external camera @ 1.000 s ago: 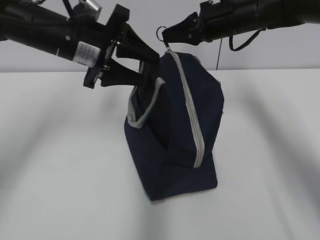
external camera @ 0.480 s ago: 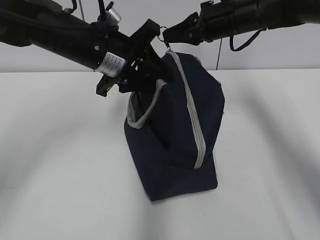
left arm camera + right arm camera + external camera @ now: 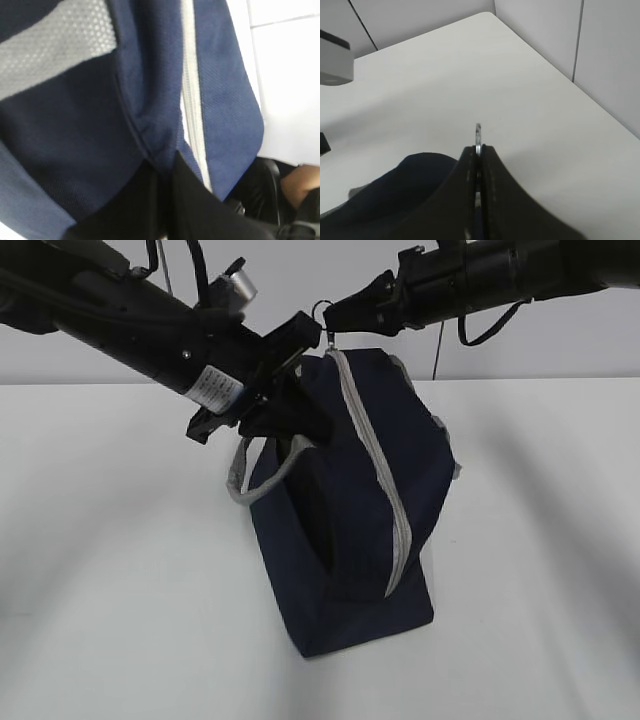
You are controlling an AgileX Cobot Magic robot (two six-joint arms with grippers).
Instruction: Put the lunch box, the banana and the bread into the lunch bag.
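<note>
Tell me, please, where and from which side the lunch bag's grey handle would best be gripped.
Take the grey handle at the low bend of its loop, coming from the lunch bag's left in the exterior view. There the loop hangs free of the fabric, clear of the left gripper, so a finger could probably pass through it.

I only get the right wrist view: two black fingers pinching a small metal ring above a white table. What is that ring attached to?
Observer: The grey zipper of a navy lunch bag standing on the table; the right gripper pinches the ring at the bag's top.
Visitor: Is the zipper open?
Observer: It looks closed along its visible length.
Visitor: And the other arm?
Observer: The left gripper is shut on the bag's fabric beside a grey handle.
</note>
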